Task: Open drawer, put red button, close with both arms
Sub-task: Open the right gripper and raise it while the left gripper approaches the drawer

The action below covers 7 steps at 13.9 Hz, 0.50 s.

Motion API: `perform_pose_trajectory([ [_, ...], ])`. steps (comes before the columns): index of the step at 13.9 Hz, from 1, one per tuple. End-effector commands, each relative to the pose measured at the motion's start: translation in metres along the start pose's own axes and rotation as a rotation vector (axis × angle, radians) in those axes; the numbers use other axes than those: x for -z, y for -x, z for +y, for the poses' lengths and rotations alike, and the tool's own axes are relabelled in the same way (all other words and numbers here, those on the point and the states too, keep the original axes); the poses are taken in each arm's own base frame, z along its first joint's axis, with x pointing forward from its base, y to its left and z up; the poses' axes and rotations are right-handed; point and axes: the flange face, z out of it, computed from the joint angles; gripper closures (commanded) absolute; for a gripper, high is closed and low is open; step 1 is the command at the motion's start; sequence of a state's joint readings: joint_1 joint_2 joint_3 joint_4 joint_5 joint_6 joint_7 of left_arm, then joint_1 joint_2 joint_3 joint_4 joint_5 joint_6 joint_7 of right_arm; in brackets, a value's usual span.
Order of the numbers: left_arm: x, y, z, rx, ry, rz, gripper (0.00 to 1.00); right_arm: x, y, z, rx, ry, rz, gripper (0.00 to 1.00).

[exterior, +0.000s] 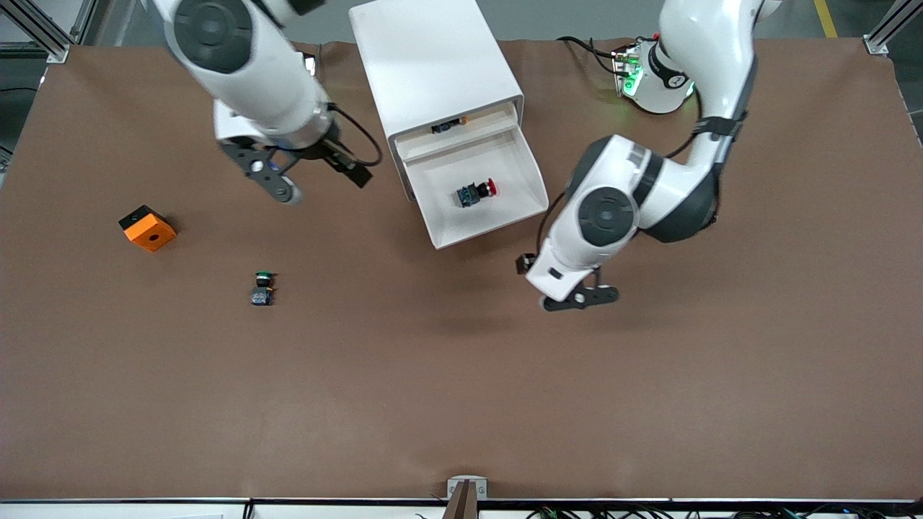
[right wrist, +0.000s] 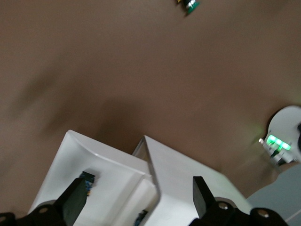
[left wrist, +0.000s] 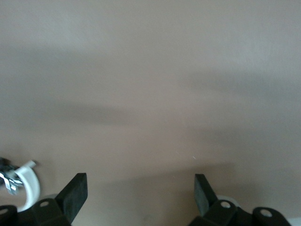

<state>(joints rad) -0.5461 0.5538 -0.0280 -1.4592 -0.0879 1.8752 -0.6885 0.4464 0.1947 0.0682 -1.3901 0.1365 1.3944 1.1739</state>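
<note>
The red button (exterior: 477, 192) lies on its side in the open white drawer (exterior: 505, 216) of the white cabinet (exterior: 433, 65). In the right wrist view only its blue base (right wrist: 87, 179) shows in the drawer (right wrist: 70, 160). My right gripper (exterior: 314, 176) is open and empty, up in the air beside the cabinet toward the right arm's end; it also shows in the right wrist view (right wrist: 138, 200). My left gripper (exterior: 580, 297) is open and empty, well above bare table beside the drawer's front corner toward the left arm's end. The left wrist view shows it (left wrist: 139, 195) over brown table.
A green-capped button (exterior: 263, 287) and an orange block (exterior: 147, 228) lie on the brown table toward the right arm's end. A small dark part (exterior: 447, 126) sits in the cabinet opening above the drawer. The left arm's base (exterior: 649, 79) glows green.
</note>
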Motion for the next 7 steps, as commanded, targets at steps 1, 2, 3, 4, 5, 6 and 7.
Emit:
perform_pose_trajectory([
  [1, -0.021, 0.017, 0.023, 0.027, -0.024, -0.003, 0.00, 0.007, -0.030, 0.061, 0.150, -0.013, -0.001, 0.00],
  [2, -0.023, 0.019, 0.027, 0.026, -0.015, 0.007, 0.00, 0.009, -0.046, 0.079, 0.195, -0.021, -0.003, 0.00],
  [3, -0.032, 0.018, 0.030, 0.027, -0.018, -0.001, 0.00, 0.010, -0.063, 0.099, 0.242, -0.033, 0.000, 0.00],
  [4, -0.048, 0.023, 0.037, 0.015, -0.034, -0.017, 0.00, 0.009, -0.077, 0.115, 0.283, -0.043, 0.010, 0.00],
  [5, -0.057, 0.029, 0.043, 0.002, -0.044, -0.024, 0.00, 0.005, -0.090, 0.128, 0.313, -0.051, 0.017, 0.00],
  [6, -0.058, 0.029, 0.044, 0.001, -0.044, -0.027, 0.00, 0.002, -0.106, 0.145, 0.353, -0.064, 0.023, 0.00],
  [7, -0.061, 0.033, 0.046, 0.002, -0.051, -0.034, 0.00, -0.001, -0.118, 0.157, 0.389, -0.067, 0.021, 0.00],
])
